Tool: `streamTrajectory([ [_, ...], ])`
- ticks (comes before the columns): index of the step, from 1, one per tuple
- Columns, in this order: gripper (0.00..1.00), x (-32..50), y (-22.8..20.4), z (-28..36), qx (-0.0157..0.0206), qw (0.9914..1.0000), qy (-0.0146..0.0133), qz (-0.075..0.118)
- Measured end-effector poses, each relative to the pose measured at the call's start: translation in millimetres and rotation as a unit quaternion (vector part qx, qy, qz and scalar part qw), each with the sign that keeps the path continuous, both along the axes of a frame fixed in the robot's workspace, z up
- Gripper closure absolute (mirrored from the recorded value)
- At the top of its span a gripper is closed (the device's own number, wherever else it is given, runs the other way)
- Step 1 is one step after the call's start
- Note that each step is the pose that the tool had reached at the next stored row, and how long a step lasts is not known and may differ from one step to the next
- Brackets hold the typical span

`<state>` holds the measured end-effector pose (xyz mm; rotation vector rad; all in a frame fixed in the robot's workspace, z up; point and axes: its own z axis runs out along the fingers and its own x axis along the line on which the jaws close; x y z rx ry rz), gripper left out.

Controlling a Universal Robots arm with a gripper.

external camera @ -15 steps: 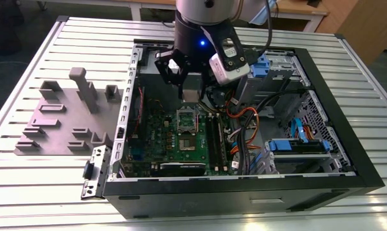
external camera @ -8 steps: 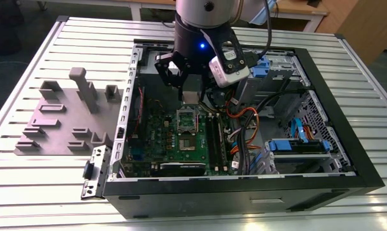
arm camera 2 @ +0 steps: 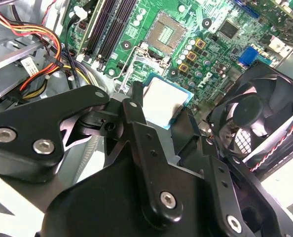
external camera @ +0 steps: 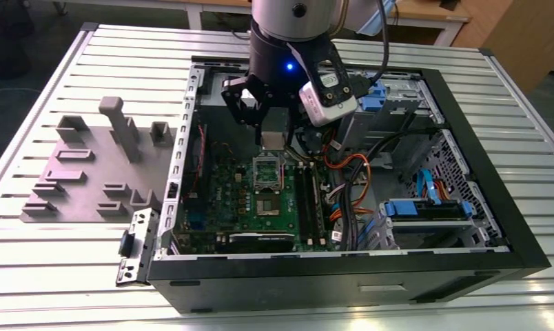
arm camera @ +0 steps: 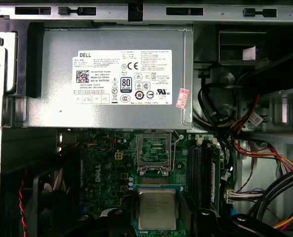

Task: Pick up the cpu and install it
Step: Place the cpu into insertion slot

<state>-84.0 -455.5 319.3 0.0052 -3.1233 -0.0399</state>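
Tool (arm camera 2: 162, 103): clamped on the cpu (arm camera: 157, 208)
Cpu: held flat, near the socket (arm camera: 154, 150), apart from it
Socket: on the green board (arm camera: 112, 163)

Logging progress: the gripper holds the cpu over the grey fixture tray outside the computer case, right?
Not quite. The gripper does hold the cpu, but over the green motherboard inside the computer case, not over the grey fixture tray outside it. The second wrist view shows this.
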Motion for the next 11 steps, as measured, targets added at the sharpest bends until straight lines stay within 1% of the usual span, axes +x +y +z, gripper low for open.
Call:
streamTrajectory([
  [2,0.53,0.0,-0.9,0.0,0.0,1.0,0.0,0.0],
  [8,0.53,0.0,-1.0,0.0,-0.0001,1.0,0.0,0.0],
  [11,0.53,0.0,-0.9,-1.1,0.0,1.0,0.0,0.0],
])
